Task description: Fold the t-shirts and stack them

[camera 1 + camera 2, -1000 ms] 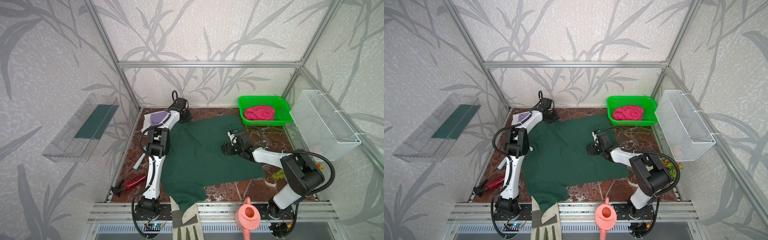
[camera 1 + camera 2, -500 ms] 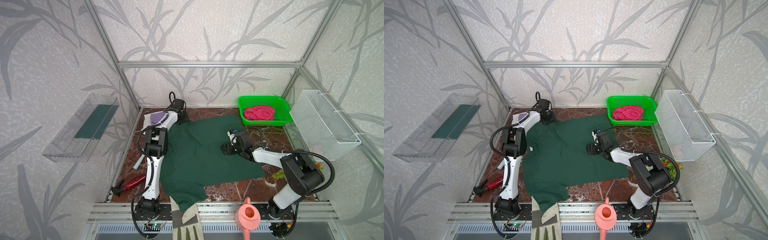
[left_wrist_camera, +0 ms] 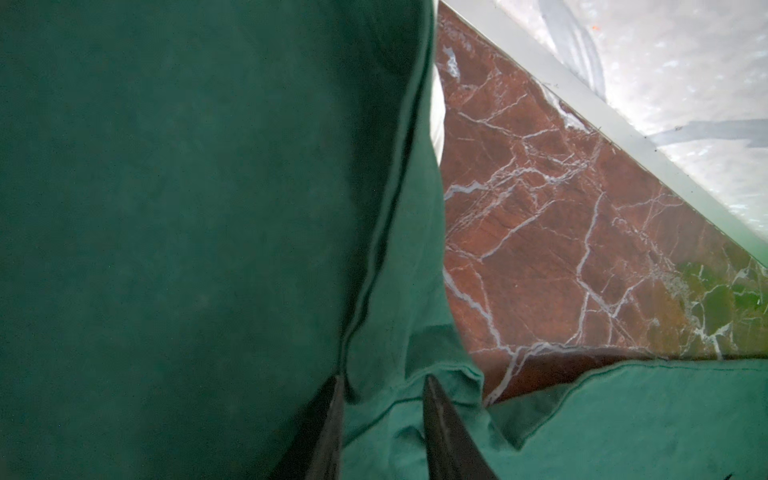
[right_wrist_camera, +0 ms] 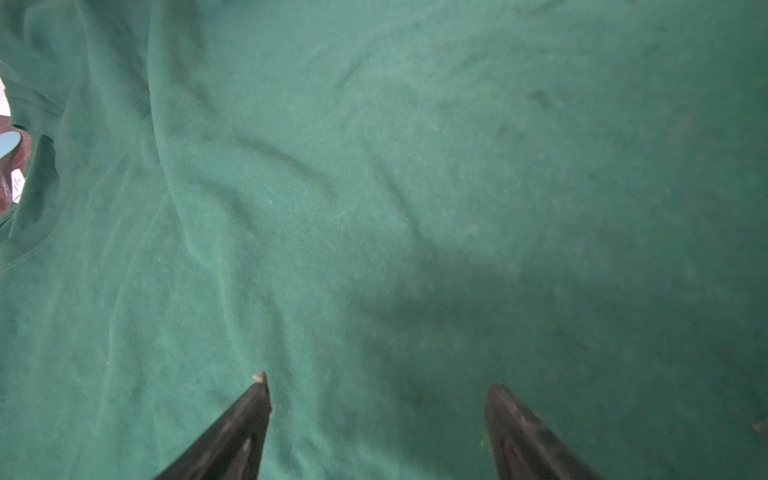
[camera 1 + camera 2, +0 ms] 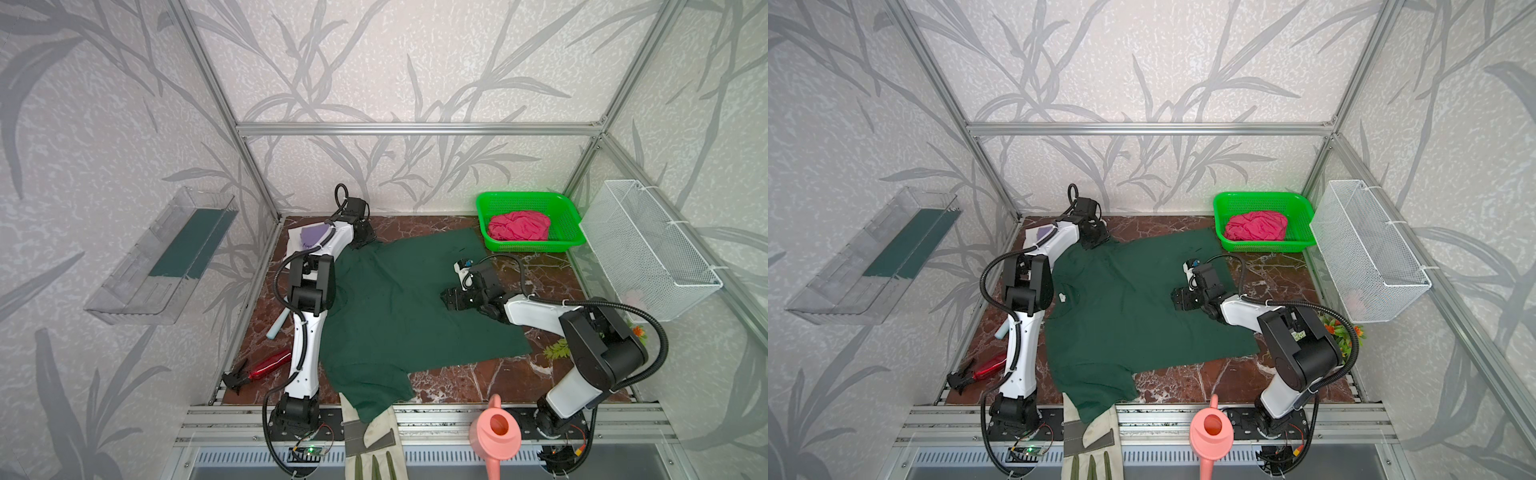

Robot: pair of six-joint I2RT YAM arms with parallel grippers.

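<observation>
Green t-shirt (image 5: 399,299) cloth sat between the left gripper's (image 3: 382,384) narrow fingers; whether they pinched it was unclear. The right gripper (image 4: 376,386) gaped wide above it. The left arm hid part of the lilac t-shirt (image 5: 309,236). Red marble table (image 5: 478,376), leaf-patterned walls.

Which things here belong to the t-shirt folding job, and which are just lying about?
Job:
- dark green t-shirt, spread on the table
- pink-red t-shirt, in the green basket
- lilac t-shirt, on a white t-shirt

Lying about:
- work glove
- pink watering can
- red tool
- wire basket
- clear wall shelf
- fake plant
</observation>
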